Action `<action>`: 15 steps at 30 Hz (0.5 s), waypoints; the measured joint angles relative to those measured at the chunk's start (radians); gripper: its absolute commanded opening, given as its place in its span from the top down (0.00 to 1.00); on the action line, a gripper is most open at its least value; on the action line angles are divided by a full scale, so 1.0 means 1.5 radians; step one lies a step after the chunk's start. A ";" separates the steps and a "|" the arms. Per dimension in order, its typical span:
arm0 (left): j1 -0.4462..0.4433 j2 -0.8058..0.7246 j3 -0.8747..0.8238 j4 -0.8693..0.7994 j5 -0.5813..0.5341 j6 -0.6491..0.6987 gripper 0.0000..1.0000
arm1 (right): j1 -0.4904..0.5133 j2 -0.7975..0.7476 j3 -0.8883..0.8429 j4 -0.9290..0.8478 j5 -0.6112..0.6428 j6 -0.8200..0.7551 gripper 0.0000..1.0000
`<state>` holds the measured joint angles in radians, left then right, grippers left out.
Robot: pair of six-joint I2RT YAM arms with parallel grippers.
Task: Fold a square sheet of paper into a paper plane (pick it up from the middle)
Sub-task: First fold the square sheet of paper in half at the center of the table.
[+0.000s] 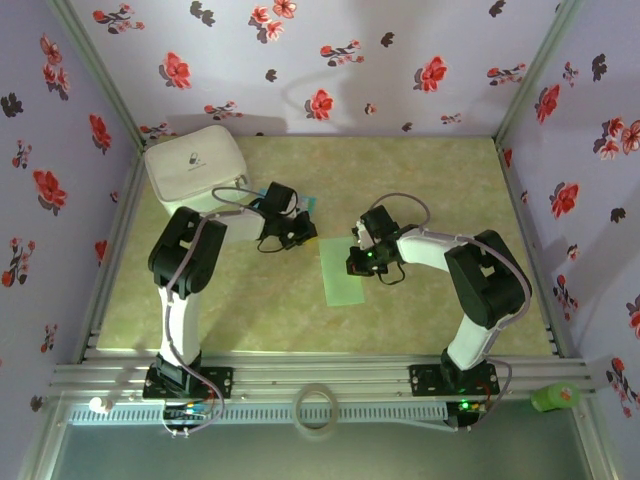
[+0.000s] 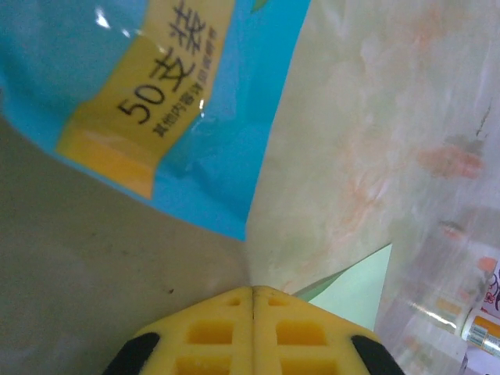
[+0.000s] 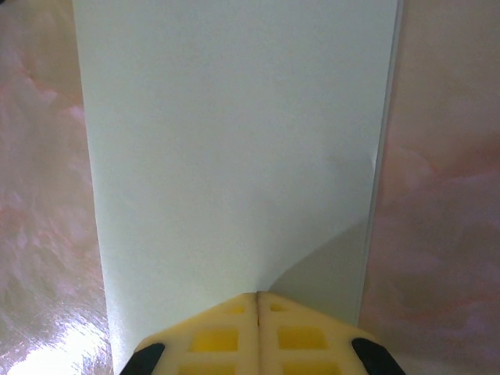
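At worktop (image 1: 250, 320) ctr, a bit R of middle: square sheet of paper (image 1: 341, 278), pale mint, folded to a narrow rectangle, lying flat w/ long sides running near-to-far. Right at its R long edge: R gripper (image 1: 357, 262), jaws clenched tight. Via R wrist cam: R gripper (image 3: 258, 298) w/ yellow tips flush together at sheet's (image 3: 234, 141) closest edge, small lifted or shadowed flap just beside; pinch on a layer or not, can't tell. Just off sheet's far L corner: L gripper (image 1: 302, 238), jaws likewise clenched. Via L wrist cam: L gripper (image 2: 252, 295) tips pressed shut over bare mottled surface, one sheet corner (image 2: 355, 293) just to the R, blue-and-yellow packet (image 2: 156, 86) ahead. Same packet (image 1: 307, 203) just past L gripper, toward far edge. Far L corner of worktop: white pouch (image 1: 195, 168), zipped, near L arm's elbow. Near edge, btwn arm bases: tape roll (image 1: 315, 408) on the rail. Near R corner: small green item (image 1: 556, 397), too small to ID
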<state>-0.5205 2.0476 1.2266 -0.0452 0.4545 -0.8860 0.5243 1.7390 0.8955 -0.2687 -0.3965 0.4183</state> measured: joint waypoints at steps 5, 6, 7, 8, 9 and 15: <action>-0.007 -0.060 0.006 -0.036 -0.004 0.006 0.95 | 0.000 0.000 0.000 0.000 0.000 0.000 1.00; -0.012 -0.077 0.004 -0.036 -0.005 0.006 0.96 | 0.000 0.000 0.000 0.000 0.000 0.000 1.00; -0.019 -0.094 0.001 -0.034 -0.005 0.006 0.96 | 0.000 0.000 0.000 0.000 0.000 0.000 1.00; -0.028 -0.108 -0.005 -0.032 -0.004 0.006 0.97 | 0.000 0.000 0.000 0.000 0.000 0.000 1.00; -0.039 -0.122 -0.013 -0.027 -0.004 0.006 0.97 | 0.000 0.000 0.000 0.000 0.000 0.000 1.00; -0.105 -0.140 -0.086 0.011 0.021 -0.018 0.99 | 0.000 0.000 0.000 0.000 0.001 0.000 1.00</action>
<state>-0.6781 1.8378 1.0969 -0.0280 0.4858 -0.9127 0.5243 1.7390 0.8955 -0.2687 -0.3958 0.4187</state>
